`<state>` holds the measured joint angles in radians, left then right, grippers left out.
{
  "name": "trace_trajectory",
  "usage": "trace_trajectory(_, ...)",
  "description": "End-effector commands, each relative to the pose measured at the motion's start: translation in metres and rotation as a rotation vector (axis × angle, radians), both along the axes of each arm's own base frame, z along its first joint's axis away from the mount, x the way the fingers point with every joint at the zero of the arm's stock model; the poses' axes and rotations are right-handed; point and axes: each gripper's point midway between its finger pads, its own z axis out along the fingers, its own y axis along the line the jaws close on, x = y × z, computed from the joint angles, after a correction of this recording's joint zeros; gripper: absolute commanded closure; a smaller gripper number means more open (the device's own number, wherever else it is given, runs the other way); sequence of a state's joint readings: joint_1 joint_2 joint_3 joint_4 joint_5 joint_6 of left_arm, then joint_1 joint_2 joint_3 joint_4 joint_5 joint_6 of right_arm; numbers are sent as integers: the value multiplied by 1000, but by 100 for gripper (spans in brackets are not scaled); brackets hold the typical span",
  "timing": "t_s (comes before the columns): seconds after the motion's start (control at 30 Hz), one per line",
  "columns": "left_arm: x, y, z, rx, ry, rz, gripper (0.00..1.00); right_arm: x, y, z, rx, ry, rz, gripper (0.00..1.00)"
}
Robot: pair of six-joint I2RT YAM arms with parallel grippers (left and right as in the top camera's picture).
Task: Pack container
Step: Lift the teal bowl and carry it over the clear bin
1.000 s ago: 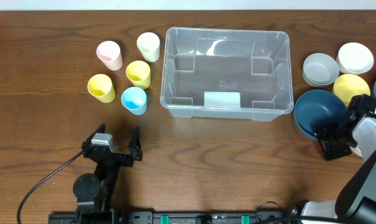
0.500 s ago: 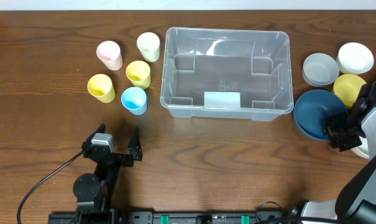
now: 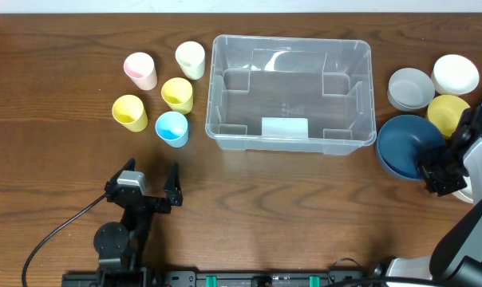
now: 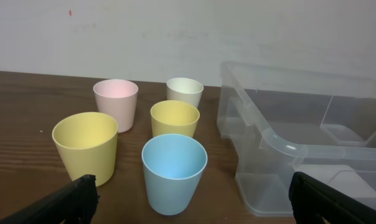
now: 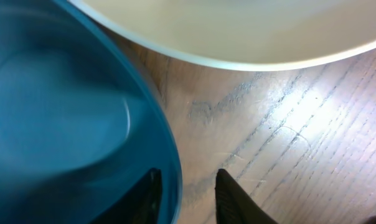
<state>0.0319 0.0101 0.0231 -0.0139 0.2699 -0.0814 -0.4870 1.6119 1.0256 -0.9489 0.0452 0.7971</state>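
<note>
A dark brown wooden surface (image 3: 305, 207) carries the clear container (image 3: 289, 100) at its middle. To its left stand five cups in a cluster: pink cup (image 3: 140, 70), cream cup (image 3: 190, 60), two yellow cups (image 3: 177, 95) and a light blue cup (image 3: 172, 128). To its right sit a grey bowl (image 3: 410, 88), white bowl (image 3: 455, 74), yellow bowl (image 3: 448, 112) and dark blue bowl (image 3: 407, 145).

I see the container (image 3: 292, 41) in the upper centre of the overhead frame, a large clear plastic bin, rectangular with rounded corners and a thick rim. It sits upright, long side across the frame, open at the top, with moulded ribs stepping in from its inner walls. A white patch (image 3: 285, 127) shows at its lower wall. In the left wrist view its corner (image 4: 263, 134) fills the right side.
</note>
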Motion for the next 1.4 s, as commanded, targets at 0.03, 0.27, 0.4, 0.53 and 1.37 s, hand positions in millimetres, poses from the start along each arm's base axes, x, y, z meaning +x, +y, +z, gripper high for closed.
trace_trajectory(0.03, 0, 0, -16, -7, 46, -1, 2, -6, -2, -2, -20, 27, 11, 70)
trace_trajectory(0.27, 0, 0, -16, -7, 46, -1, 2, -9, 0, -11, -20, 26, 12, 68)
trace_trajectory(0.4, 0, 0, -16, -7, 46, -1, 2, -11, 2, -19, -20, 25, 12, 80)
trace_trajectory(0.53, 0, 0, -16, -7, 46, -1, 2, -10, 1, -18, -21, 20, 11, 85)
trace_trajectory(1.37, 0, 0, -16, -7, 46, -1, 2, 51, -22, 223, -124, -280, 14, 99)
